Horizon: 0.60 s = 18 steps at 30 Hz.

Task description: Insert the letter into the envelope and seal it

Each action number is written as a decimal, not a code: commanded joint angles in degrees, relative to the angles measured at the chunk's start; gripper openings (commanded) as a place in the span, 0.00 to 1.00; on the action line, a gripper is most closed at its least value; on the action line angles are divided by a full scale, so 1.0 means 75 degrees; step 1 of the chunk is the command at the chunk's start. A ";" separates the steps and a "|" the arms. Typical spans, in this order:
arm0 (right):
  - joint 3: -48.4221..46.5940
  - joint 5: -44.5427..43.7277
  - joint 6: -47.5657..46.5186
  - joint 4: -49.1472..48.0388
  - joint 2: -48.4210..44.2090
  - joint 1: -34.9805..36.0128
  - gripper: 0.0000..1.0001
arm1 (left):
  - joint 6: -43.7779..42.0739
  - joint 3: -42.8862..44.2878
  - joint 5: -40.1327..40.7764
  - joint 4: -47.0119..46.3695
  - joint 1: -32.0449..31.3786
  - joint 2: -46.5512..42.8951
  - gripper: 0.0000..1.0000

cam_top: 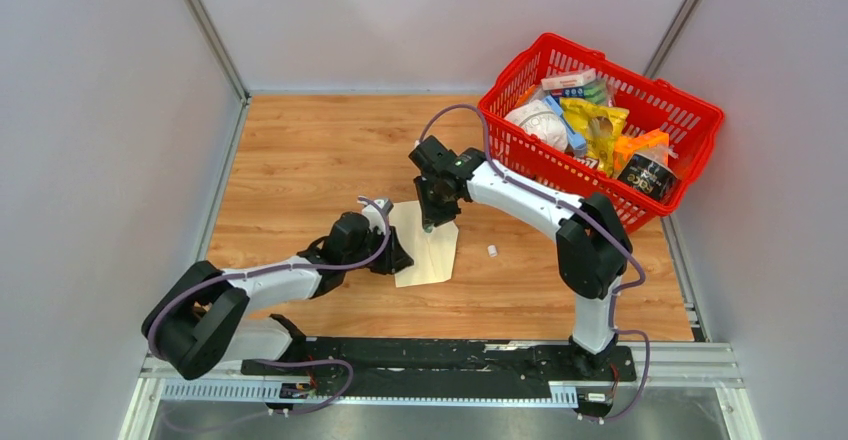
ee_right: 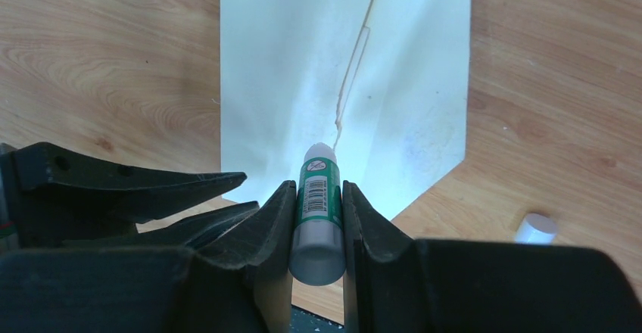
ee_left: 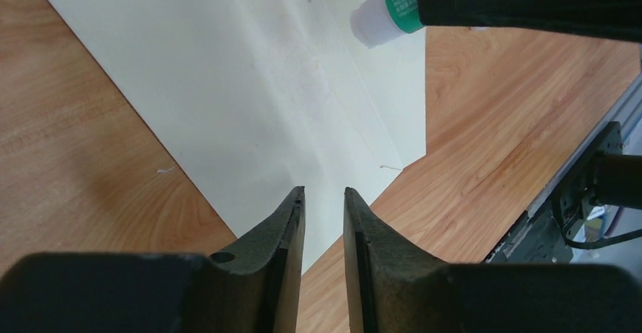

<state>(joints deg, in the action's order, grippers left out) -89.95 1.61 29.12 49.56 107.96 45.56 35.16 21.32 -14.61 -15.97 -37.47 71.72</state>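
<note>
Envelope [cam_top: 428,245] lies flat mid-table w/ bare wood [cam_top: 300,160] round most edges, R gripper [ee_right: 318,189] clamped on a glue stick [ee_right: 318,204] tipped over its flap line, L gripper [ee_left: 324,191] fingers narrowly apart at its left edge, red basket [cam_top: 520,145] well apart.

Entry, surroundings: a light wood tabletop [cam_top: 300,150] filled the frame's centre beneath me; pale grey wall panels [cam_top: 90,110] stood left, top and right; metal posts [cam_top: 207,28] ran at both upper corners; lighting was even.
</note>
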 commanded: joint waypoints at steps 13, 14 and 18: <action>-0.0323 -0.0038 0.0160 -0.0350 0.0558 0.0277 0.00 | 0.0447 0.0953 0.1385 0.2724 0.0004 0.0492 0.13; -0.0346 -0.0027 0.0160 -0.0362 0.0581 0.0277 0.00 | 0.0352 0.1198 0.1548 0.3191 -0.0007 0.0503 0.14; -0.0533 -0.0027 0.0136 -0.0315 0.0733 0.0277 0.00 | -0.0199 0.1843 0.1877 0.4189 0.0004 0.0818 0.13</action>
<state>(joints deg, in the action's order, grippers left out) -90.74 1.58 29.74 48.53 112.42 47.48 38.50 30.26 -5.15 3.92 -37.45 76.12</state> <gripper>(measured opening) 0.258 0.138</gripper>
